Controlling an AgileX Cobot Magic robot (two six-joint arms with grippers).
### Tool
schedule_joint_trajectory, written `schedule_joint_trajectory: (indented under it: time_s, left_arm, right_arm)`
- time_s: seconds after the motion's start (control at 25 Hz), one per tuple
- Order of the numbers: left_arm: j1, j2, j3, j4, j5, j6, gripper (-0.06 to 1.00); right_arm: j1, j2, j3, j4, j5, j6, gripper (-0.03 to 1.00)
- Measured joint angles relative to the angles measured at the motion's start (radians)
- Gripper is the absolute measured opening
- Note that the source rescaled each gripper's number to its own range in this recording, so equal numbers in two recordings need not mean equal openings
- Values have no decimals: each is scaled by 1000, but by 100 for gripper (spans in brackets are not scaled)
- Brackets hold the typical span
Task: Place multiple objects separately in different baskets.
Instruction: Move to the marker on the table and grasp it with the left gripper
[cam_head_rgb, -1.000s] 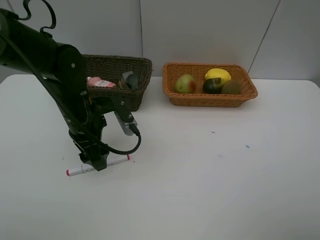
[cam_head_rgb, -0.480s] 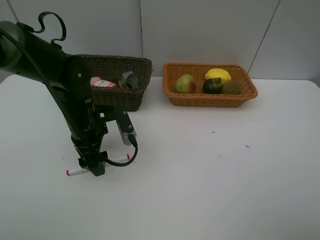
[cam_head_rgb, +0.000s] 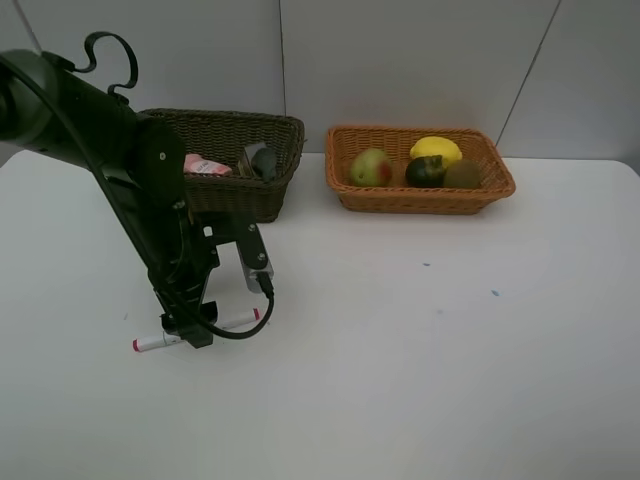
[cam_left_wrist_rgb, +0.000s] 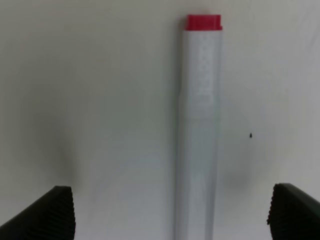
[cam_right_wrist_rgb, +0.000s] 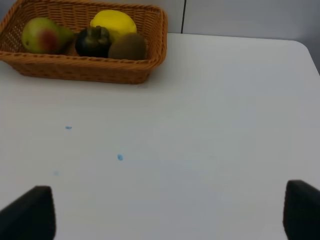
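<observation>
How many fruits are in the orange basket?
4, all in the orange basket: a mango at its left end, a lemon at the back, a mangosteen in front of it, a kiwi at the right. Smaller ones could hide underneath.

The left gripper (cam_head_rgb: 186, 335) covers the middle of the marker (cam_head_rgb: 150, 342), so only its two ends poke out. The marker runs off the wrist picture's edge too. Stuff in the dark basket (cam_head_rgb: 262, 192) is half hidden by the arm and wall, hard to tell apart.
</observation>
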Motion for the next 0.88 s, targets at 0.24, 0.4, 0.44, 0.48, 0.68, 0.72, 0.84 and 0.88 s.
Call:
schedule_joint_trajectory:
  time_s: [0.24,0.4,0.44,0.48,0.68,0.72,0.84,0.88]
  left_arm:
    - [0,32,0,6,-26,3,100]
    - [0,40,0,11,-38,3,100]
    - [0,40,0,11,-39,3,100]
    - [0,40,0,11,-40,3,100]
    - [0,40,0,11,-40,3,94]
    - [0,40,0,11,-40,3,88]
    - [0,40,0,12,-25,3,68]
    - [0,40,0,12,-18,3,62]
  right_arm:
    - [0,0,0,0,0,0,100]
    - [0,0,0,0,0,0,100]
    - [0,0,0,0,0,0,100]
    - [0,0,0,0,0,0,100]
    - [0,0,0,0,0,0,100]
    - [0,0,0,0,0,0,100]
    - [0,0,0,0,0,0,100]
    - [0,0,0,0,0,0,100]
